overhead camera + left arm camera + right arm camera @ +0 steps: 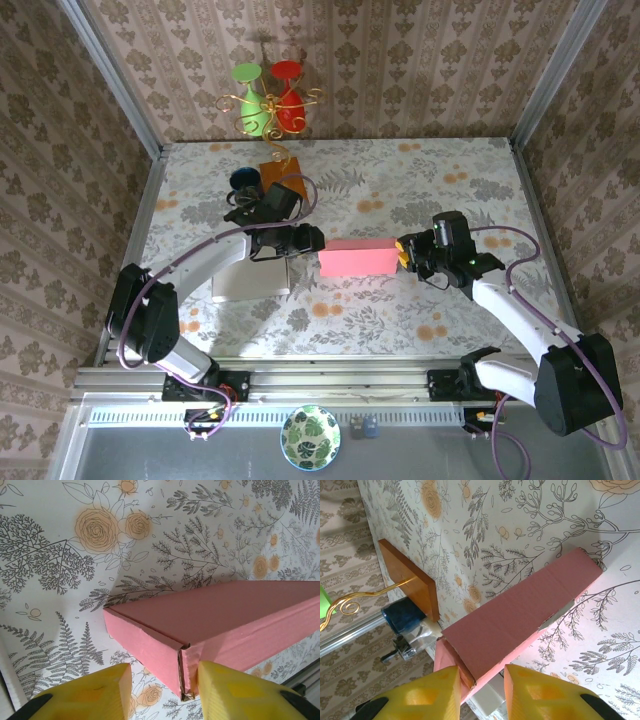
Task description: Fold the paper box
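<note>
Top view: pink paper box (pixel 355 258) stands tipped up on its edge mid-table on the floral tablecloth (pixel 420 185). The left gripper (pixel 312 240) is at its left end and the right gripper (pixel 403 252) at its right end. Left wrist view: yellow fingers (pixel 90 695) straddle a box corner, moderately apart, one pad touching the side wall and the other standing clear of the end face. Right wrist view: fingers (pixel 420 697) sit narrow around the box's other end. One pad touches, but a firm clamp can't be told. A wooden base (pixel 412 580) and a dark blue cup (pixel 400 617) sit beyond.
</note>
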`<control>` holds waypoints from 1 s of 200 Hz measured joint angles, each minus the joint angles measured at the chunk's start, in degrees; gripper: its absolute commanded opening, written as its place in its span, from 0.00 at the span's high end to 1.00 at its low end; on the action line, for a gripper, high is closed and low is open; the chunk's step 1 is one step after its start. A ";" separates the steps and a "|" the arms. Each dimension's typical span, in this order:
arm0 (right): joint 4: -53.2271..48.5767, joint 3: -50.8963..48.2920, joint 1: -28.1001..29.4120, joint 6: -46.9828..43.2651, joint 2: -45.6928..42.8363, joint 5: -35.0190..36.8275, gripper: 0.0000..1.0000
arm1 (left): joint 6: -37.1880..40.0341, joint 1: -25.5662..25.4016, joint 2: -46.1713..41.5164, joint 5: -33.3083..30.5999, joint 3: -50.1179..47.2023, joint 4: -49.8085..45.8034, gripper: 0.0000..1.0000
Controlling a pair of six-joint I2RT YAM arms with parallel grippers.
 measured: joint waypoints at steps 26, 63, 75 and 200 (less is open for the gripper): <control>-0.70 0.00 0.00 -1.05 -0.39 -0.28 0.72 | 0.00 -0.83 -1.79 -0.96 -2.34 2.23 0.64; -5.25 0.94 -0.11 -5.60 -1.84 -1.46 0.70 | 0.11 -4.42 -7.39 -4.92 -9.42 8.66 0.65; -7.45 1.22 -0.15 -7.78 -2.69 -1.57 0.71 | 0.22 -6.16 -9.55 -6.19 -12.50 11.61 0.65; -27.80 -3.13 -0.50 -30.23 -14.12 -4.87 0.44 | -4.26 -15.21 -14.84 -15.37 -27.85 27.41 0.49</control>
